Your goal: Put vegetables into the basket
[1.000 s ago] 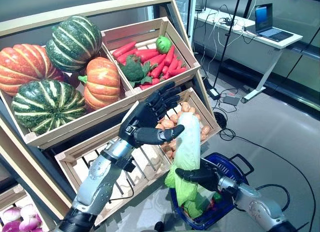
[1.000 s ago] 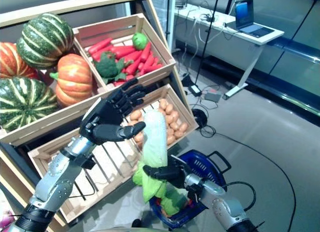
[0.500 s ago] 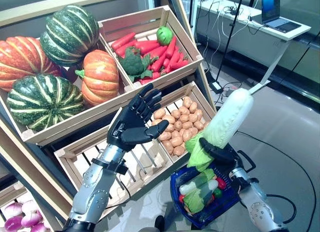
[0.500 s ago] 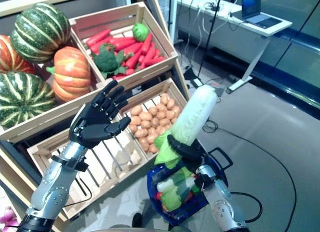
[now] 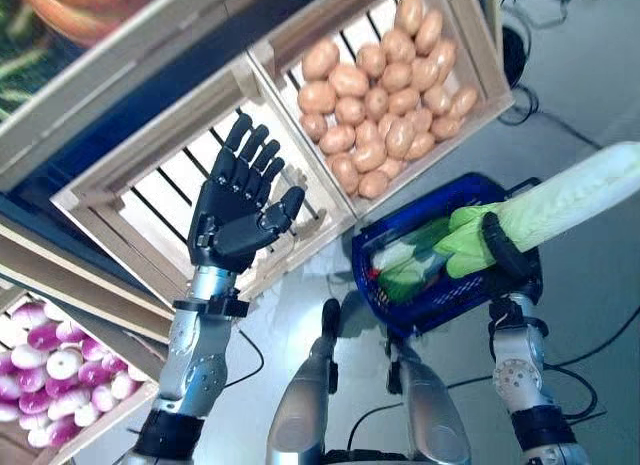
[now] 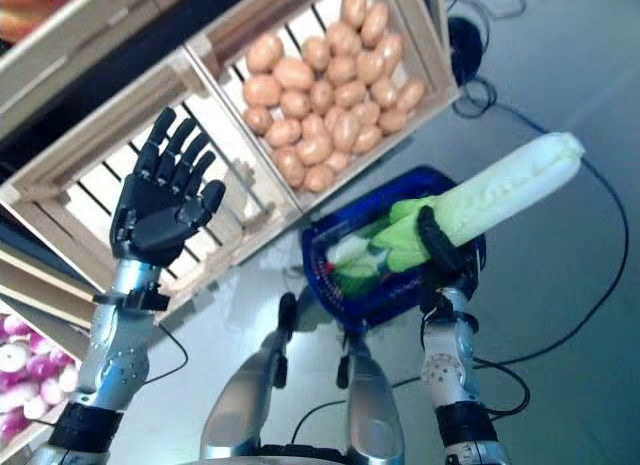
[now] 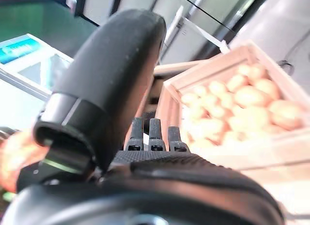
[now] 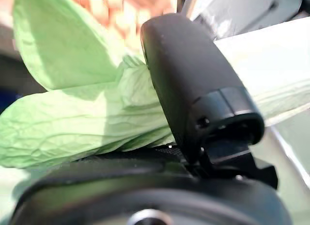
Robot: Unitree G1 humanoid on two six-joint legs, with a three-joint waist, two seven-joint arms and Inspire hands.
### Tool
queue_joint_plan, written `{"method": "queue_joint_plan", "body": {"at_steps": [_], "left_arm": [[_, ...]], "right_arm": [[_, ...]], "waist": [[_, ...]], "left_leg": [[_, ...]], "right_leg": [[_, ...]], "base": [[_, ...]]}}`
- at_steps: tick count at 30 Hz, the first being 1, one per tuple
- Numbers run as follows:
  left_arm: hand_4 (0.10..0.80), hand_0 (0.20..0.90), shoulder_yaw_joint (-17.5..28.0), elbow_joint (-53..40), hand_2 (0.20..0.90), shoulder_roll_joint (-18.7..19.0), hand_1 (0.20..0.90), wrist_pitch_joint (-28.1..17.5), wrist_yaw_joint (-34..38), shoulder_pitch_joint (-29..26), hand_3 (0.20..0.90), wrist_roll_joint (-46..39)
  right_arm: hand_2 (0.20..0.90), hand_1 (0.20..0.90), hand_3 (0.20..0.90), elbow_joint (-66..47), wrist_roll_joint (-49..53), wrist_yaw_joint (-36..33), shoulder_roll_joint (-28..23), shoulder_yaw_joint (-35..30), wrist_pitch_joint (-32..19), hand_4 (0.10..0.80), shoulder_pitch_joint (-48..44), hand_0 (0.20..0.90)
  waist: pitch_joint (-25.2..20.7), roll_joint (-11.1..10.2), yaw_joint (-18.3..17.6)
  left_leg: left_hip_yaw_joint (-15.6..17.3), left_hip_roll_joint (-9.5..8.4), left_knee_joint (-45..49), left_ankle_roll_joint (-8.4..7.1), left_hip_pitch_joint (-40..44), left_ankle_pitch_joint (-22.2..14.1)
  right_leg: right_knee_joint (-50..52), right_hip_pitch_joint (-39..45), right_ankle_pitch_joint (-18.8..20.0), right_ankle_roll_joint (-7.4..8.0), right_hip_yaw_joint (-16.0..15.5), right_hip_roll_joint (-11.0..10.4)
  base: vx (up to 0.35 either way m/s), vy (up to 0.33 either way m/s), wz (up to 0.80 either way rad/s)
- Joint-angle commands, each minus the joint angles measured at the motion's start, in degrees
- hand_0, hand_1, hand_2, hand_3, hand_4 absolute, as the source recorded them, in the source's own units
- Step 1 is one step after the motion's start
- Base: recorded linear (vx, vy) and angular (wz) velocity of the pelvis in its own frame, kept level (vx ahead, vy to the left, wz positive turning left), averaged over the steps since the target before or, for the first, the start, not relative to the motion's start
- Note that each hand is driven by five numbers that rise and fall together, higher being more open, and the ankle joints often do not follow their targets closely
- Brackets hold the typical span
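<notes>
My right hand point(image 5: 497, 249) is shut on a long napa cabbage point(image 5: 570, 202), white at one end and leafy green at the other point(image 8: 82, 123). It holds the cabbage tilted above the blue basket point(image 5: 395, 310) on the floor, leafy end over the basket. Green and white vegetables point(image 5: 400, 270) lie inside the basket. My left hand point(image 5: 237, 210) is raised and open, fingers straight, in front of the slatted wooden crate point(image 5: 150, 195); it holds nothing.
A wooden crate of potatoes point(image 5: 375, 95) sits on the rack just behind the basket. A lower crate at the left holds purple and white onions point(image 5: 45, 360). Grey floor lies to the right of the basket, with a black cable point(image 6: 560, 135) on it.
The camera has tilted down, so the carrots and most of the pumpkins left the view. My right hand has tipped the cabbage flatter, leafy end over the basket. The left hand stays raised and open.
</notes>
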Motion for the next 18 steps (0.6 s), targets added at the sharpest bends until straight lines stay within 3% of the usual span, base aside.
{"method": "queue_joint_plan", "body": {"at_steps": [1, 5, 10, 14, 18], "left_arm": [[0.8, 0.9, 2.05, -5.74, 0.9, -0.61, 0.9, -9.58, -1.4, -6.55, 0.9, -0.93], [0.8, 0.9, 0.49, -4.72, 0.9, -0.98, 0.9, -9.72, -1.07, -8.09, 0.9, -0.26], [0.8, 0.9, -1.07, -3.15, 0.9, -1.18, 0.9, -10.84, 2.52, -11.54, 0.9, 0.02], [0.8, 0.9, -2.13, -3.14, 0.9, -1.84, 0.9, -10.55, 2.42, -12.82, 0.9, 0.22], [0.8, 0.9, -3.17, -2.31, 0.9, -2.37, 0.9, -8.93, 2.37, -14.24, 0.9, 0.46]], "right_arm": [[0.3, 0.3, 0.3, -6.54, -3.46, -2.5, -1.17, -3.58, -9.96, 0.4, -6.12, 0.3], [0.3, 0.3, 0.3, -2.34, -4.11, -4.19, -2.45, -2.85, -8.93, 0.4, -8.79, 0.3], [0.3, 0.3, 0.3, 7.76, 2.74, -3.36, -3.38, -2.32, -6.49, 0.4, -14.27, 0.3], [0.3, 0.3, 0.3, 12.37, 0.54, -2.83, -4.04, -0.81, -4.12, 0.4, -17.6, 0.3], [0.3, 0.3, 0.3, 17.78, 1.01, 0.42, -5.98, 1.43, 2.68, 0.4, -21.71, 0.3]], "waist": [[0.74, -1.46, -0.09], [0.88, -1.31, 0.44], [0.88, -0.52, 1.5], [0.88, -0.24, 2.49], [0.88, -0.11, 3.52]], "left_leg": [[-1.0, -3.33, 9.28, -1.15, -4.14, -6.63], [-1.19, -3.75, 13.14, -1.02, -9.53, -7.33], [-2.05, -4.47, 16.51, -1.12, -15.59, -7.74], [-2.05, -5.15, 17.31, -0.68, -18.46, -8.04], [-2.35, -5.58, 19.51, -0.55, -21.48, -8.27]], "right_leg": [[7.02, -1.47, -3.12, 0.26, -0.9, -0.83], [11.16, -6.96, -3.65, 0.24, -1.43, -1.57], [15.48, -12.82, -4.63, 0.2, -1.59, -2.49], [17.2, -16.25, -5.24, 0.18, -1.78, -2.83], [20.13, -20.03, -5.36, 0.13, -1.95, -3.51]], "base": [[-0.12, -0.042, 0.03], [-0.061, -0.019, 0.13], [-0.011, -0.002, 0.12], [-0.037, -0.018, 0.08], [-0.007, -0.016, 0.12]]}}
